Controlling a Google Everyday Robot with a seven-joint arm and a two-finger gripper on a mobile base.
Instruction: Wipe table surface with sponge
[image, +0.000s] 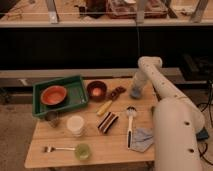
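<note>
At the far right edge of the tabletop (60, 150), right of the dark bowl (96, 90), the claw (136, 91) holds the sponge (135, 93); wiping appears barely begun, most surface unwiped.

My own arm (172, 107) covers the right edge of the table surface (100, 147). My gripper (136, 91) holds the sponge (135, 93) there, too blurred to separate them.
</note>
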